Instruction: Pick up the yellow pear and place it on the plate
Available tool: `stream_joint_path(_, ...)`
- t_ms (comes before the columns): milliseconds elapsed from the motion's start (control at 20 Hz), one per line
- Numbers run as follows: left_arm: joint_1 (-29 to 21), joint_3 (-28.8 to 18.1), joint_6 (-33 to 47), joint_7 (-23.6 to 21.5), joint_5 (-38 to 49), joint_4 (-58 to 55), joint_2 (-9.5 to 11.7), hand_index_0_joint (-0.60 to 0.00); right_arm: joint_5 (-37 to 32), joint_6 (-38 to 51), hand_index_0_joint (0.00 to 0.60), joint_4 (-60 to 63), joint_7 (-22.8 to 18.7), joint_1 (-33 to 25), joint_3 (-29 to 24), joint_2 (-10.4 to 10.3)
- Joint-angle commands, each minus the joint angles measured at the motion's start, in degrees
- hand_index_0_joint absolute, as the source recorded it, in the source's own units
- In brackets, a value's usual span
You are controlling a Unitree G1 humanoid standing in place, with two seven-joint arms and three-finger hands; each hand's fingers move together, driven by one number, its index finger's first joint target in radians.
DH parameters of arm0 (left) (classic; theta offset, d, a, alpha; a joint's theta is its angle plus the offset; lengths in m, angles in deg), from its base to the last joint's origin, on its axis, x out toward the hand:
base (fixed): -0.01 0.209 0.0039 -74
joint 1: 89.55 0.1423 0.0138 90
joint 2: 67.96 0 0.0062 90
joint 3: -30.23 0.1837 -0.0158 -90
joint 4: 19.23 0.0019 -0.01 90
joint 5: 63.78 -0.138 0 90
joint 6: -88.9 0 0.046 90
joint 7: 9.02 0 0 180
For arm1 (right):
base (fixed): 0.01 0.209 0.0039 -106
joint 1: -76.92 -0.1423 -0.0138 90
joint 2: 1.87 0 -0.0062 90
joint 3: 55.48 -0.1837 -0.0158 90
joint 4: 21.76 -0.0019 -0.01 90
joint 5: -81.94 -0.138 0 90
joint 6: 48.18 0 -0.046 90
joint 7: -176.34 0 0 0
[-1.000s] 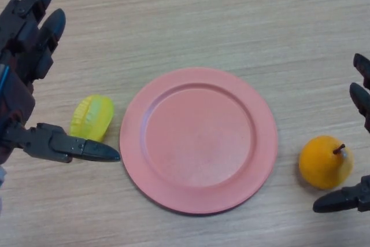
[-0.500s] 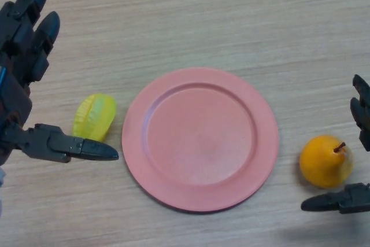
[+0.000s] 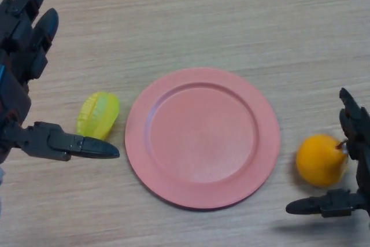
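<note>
The yellow pear (image 3: pixel 319 160) with a short dark stem lies on the wooden table, right of the pink plate (image 3: pixel 202 137). My right hand (image 3: pixel 354 143) comes in from the right edge and brackets the pear: its fingers stand just behind the stem and its thumb reaches out in front of the fruit. The hand is open and I cannot tell whether it touches the pear. At the far left my left hand (image 3: pixel 23 79) is open, with its thumb stretched toward the plate.
A yellow-green star fruit (image 3: pixel 98 114) lies left of the plate, between my left hand's fingers and thumb. The plate holds nothing.
My right hand has moved left, its fingers closing in behind the pear and its thumb sliding further under it. The pear, plate and left hand stay about where they were.
</note>
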Motion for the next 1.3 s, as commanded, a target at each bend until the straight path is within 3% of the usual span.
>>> stream_joint_path(50, -1.0, -4.1, 5.8, -2.4, -1.1, -3.7, 1.7, 0.000, -0.2, 8.5, 0.099, 0.0, -2.1, -1.9, -1.3, 1.8)
stream_joint_path(200, -0.6, -4.8, 7.2, -2.1, -1.3, -3.6, 1.7, 0.000, 3.8, 9.0, 0.448, 3.6, -4.3, -2.8, -0.6, 2.2)
stream_joint_path(250, -0.2, -5.7, 7.0, -1.9, -0.6, -4.0, 1.8, 0.000, 8.6, 7.9, 0.581, 5.6, -7.5, -3.5, -0.3, 2.8)
stream_joint_path(500, 0.7, -6.5, 6.9, -1.4, -0.1, -4.0, 1.6, 0.000, 8.7, 1.8, 0.600, 1.5, -9.2, -3.3, -1.2, 3.2)
stream_joint_path(800, 0.9, -7.0, 6.9, -1.5, 0.9, -3.9, 1.6, 0.000, -2.6, -10.2, 0.600, -14.1, -3.3, -2.8, -2.7, 2.1)
stream_joint_path(1050, 0.8, -6.4, 6.3, -1.9, 1.0, -4.3, 1.5, 0.000, -3.8, -22.4, 0.600, -27.0, 0.0, -5.5, 3.2, -0.4)
stream_joint_path(1300, 0.9, -6.1, 6.3, -1.1, 0.5, -4.1, 1.3, 0.000, -1.8, -18.9, 0.600, -21.5, -2.6, -10.8, 10.9, -1.6)
